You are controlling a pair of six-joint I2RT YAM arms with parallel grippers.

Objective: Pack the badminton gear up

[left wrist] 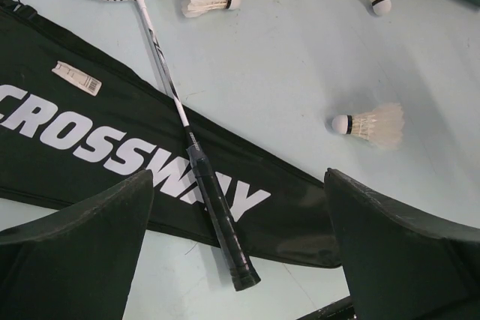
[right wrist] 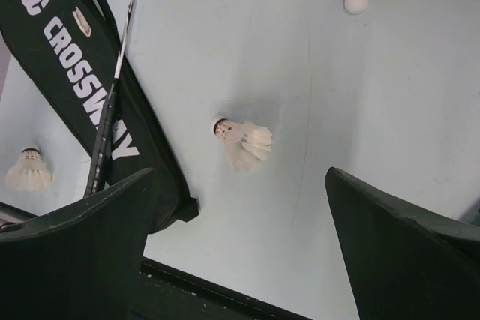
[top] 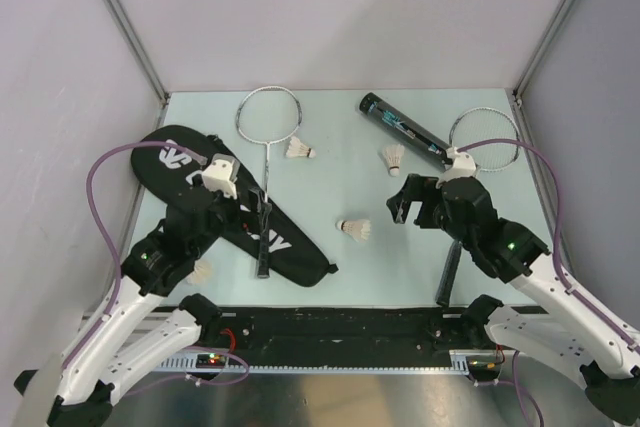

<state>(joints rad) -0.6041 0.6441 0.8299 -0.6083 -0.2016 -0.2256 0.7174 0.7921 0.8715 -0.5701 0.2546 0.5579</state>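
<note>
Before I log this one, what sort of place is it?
Probably a lab robot cell, not a court: plain panels on metal posts enclose a pale table, two arms are bolted at its near edge, and the rackets and bag lie staged on it.

A: Where does the table (top: 335,112) lie open?
B: At 12 o'clock, between the head of the left racket (left wrist: 196,157) and the tube (top: 405,130); at 6 o'clock, nearside of the middle shuttlecock (top: 355,229).
A: Obstructions?
B: The racket bag (top: 165,152) under that racket, 9 o'clock; left shuttlecock (top: 300,149), 11 o'clock; right shuttlecock (top: 394,159), 1 o'clock; second racket (top: 448,275), 3 o'clock.
</note>
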